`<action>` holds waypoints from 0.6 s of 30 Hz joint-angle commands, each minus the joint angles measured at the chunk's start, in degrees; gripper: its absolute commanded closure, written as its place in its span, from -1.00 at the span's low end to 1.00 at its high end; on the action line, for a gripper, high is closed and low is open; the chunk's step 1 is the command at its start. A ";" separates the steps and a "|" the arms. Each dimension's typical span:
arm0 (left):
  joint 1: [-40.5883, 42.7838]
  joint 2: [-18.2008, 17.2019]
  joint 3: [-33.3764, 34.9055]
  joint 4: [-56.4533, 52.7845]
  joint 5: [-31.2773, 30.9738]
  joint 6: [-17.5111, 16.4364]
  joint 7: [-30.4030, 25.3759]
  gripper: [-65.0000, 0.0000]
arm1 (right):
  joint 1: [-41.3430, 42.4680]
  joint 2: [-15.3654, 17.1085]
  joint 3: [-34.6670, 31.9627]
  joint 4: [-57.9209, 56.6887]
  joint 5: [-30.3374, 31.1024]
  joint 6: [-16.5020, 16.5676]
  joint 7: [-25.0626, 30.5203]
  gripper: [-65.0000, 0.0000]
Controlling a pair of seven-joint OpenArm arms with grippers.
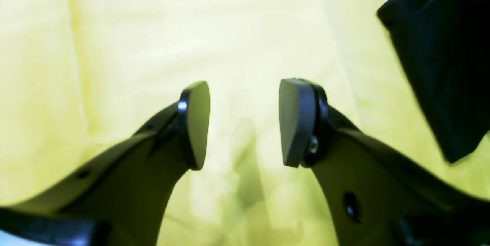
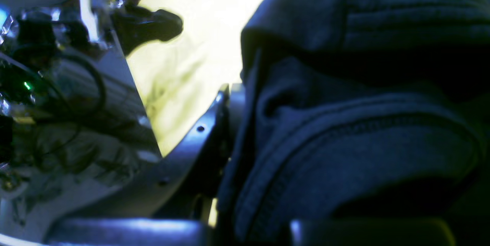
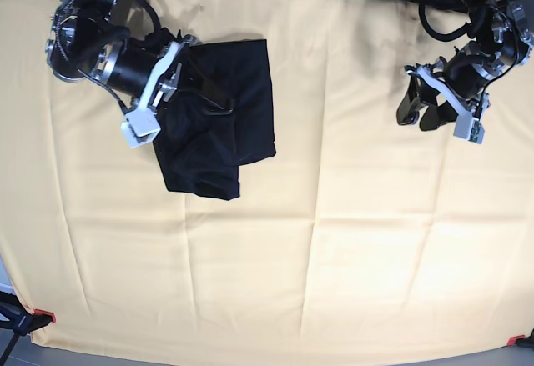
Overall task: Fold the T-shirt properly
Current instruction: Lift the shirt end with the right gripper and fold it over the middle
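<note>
The T-shirt [image 3: 219, 116] lies bunched in a rough dark rectangle on the far left of the counter, on the pale yellow cloth [image 3: 334, 241]; the right tool [image 3: 219, 106] is pinching a fold of it, fabric crowding its wrist view; the left tool [image 3: 425, 107] hangs well apart at the far right, its pads [image 1: 197, 123] spread over bare cloth.

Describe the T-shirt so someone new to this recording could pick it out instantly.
Start from the pale yellow cloth that covers the table. In the base view's upper left lies the T-shirt, a folded bundle under the right gripper, which is shut on it. It is the only black fabric on the cloth, plain and unprinted.
</note>
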 commanded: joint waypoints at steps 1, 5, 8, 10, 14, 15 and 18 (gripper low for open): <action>-0.17 -0.74 -0.22 0.74 -1.25 0.00 -1.22 0.05 | 0.46 0.00 -1.14 0.92 -1.46 0.32 2.82 1.00; -0.15 -0.74 -0.22 0.74 -1.29 0.02 -1.25 0.05 | 0.57 0.02 -6.80 0.92 -13.57 -1.73 9.88 0.49; -0.17 -0.74 -0.22 0.74 -1.44 0.00 -1.25 0.05 | 2.34 0.02 -11.78 0.94 -15.50 -1.75 8.83 -0.30; -0.17 -0.74 -0.22 0.74 -1.81 0.00 -1.25 0.05 | 3.76 0.00 -14.73 1.29 -14.75 -0.66 8.24 -0.30; -0.15 -0.74 -0.22 0.74 -1.73 0.02 -1.22 0.05 | 5.62 0.00 -18.84 4.37 -10.45 0.32 8.11 -0.30; -0.15 -0.74 -0.22 0.74 -1.70 0.00 -1.22 0.05 | 5.92 0.00 -19.56 4.94 -10.29 0.32 8.13 -0.30; -0.15 -0.74 -0.22 0.74 -1.70 0.02 -1.16 0.05 | 6.36 0.00 -20.90 5.05 -10.86 0.32 7.85 -0.30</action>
